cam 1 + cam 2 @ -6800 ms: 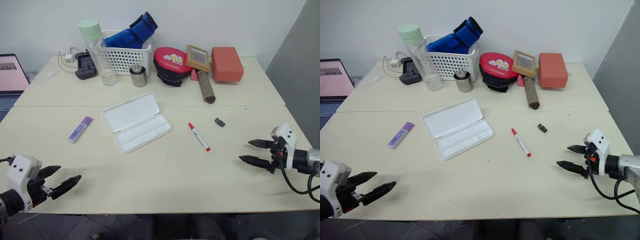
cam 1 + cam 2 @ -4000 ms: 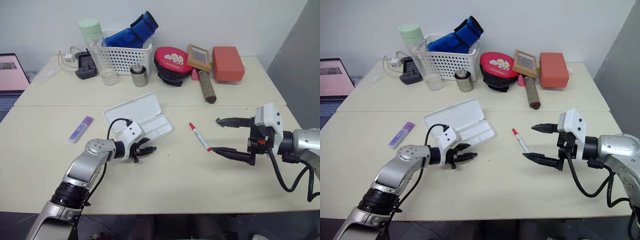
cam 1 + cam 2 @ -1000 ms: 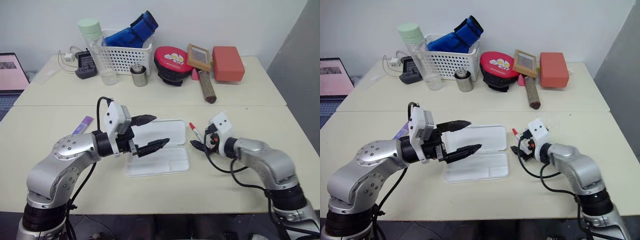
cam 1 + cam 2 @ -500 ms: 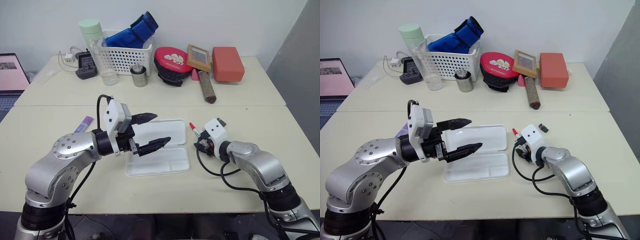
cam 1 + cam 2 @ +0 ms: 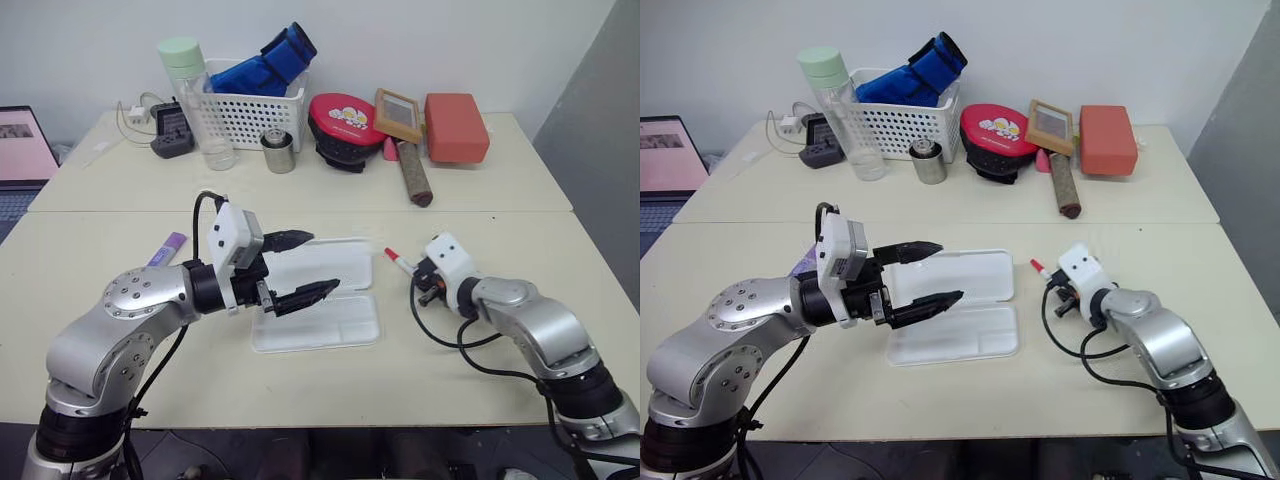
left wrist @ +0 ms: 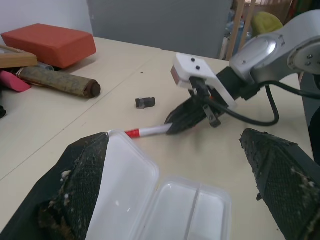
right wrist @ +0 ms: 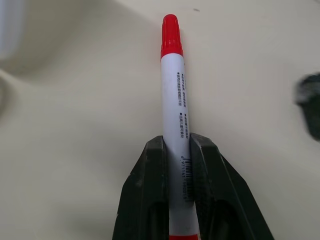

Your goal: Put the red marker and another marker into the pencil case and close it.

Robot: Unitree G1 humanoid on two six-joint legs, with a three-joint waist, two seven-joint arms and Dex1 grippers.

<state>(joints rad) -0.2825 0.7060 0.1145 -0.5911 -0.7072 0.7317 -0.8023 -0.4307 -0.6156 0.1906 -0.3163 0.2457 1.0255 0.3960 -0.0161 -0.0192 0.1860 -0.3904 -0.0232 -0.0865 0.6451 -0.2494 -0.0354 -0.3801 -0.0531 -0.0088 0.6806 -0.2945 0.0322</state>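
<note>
Now the right tool [image 7: 177,170] pinches the red marker [image 7: 175,100]; left tool [image 5: 300,268] gapes wide.

I note the pencil case [image 5: 318,300] is smooth, glossy white plastic. The red marker [image 7: 175,110] has a smooth plastic barrel. The left gripper's fingers [image 6: 80,190] look matt black, rough-textured. The table [image 5: 300,390] is matt cream.

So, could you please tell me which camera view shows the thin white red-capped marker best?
The right wrist view: the thin white red-capped marker runs lengthwise, printed barrel clamped in the right tool. The left wrist view shows its cap end; the eye views show a red tip.
</note>
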